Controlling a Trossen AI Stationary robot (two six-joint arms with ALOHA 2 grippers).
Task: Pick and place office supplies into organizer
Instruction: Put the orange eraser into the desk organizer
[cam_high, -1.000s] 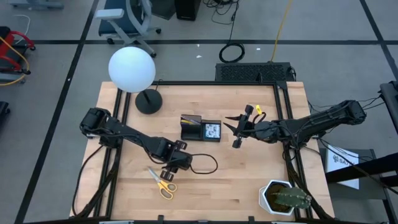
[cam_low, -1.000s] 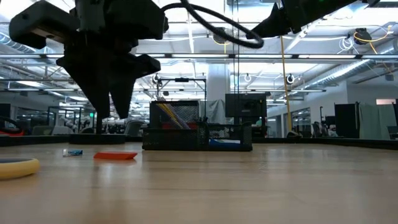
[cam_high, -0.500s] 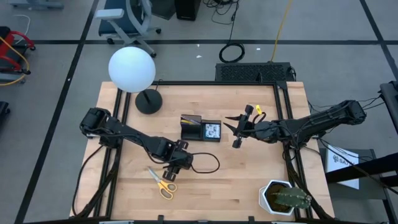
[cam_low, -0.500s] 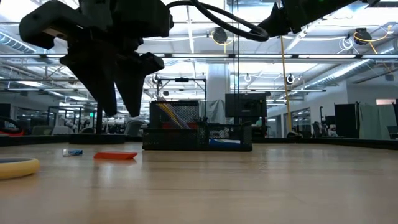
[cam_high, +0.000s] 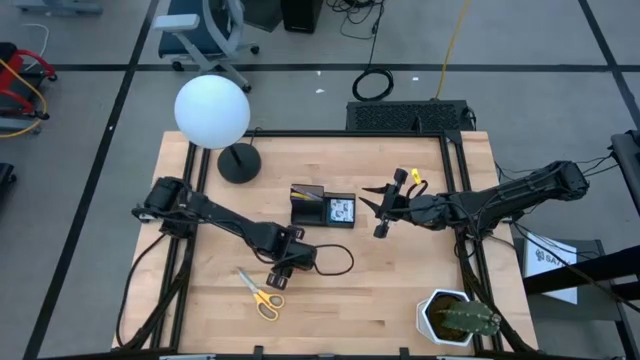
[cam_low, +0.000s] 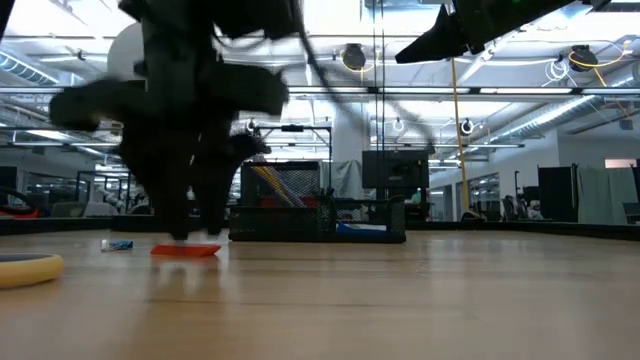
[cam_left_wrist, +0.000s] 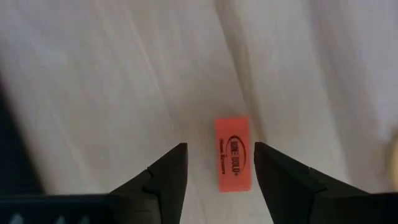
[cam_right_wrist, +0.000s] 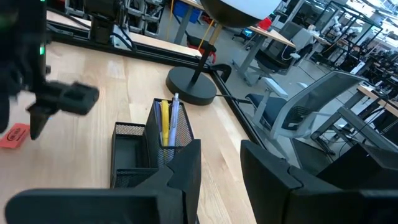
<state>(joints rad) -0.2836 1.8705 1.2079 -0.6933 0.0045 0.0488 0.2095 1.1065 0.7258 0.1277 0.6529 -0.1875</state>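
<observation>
From above, the left claw hangs low over the wooden table, near the yellow-handled scissors and in front of the black organizer. The right claw waits just right of that organizer, fingers apart, carrying nothing.

At table height, the left arm reaches nearly down to the flat red eraser, a tiny blue piece beside it.

Through the left wrist camera, the eraser lies between the part-open fingers, untouched. I'd drop straight down, keep it centred, and close across its narrow sides.

The right wrist camera shows pens already standing in the organizer.
</observation>
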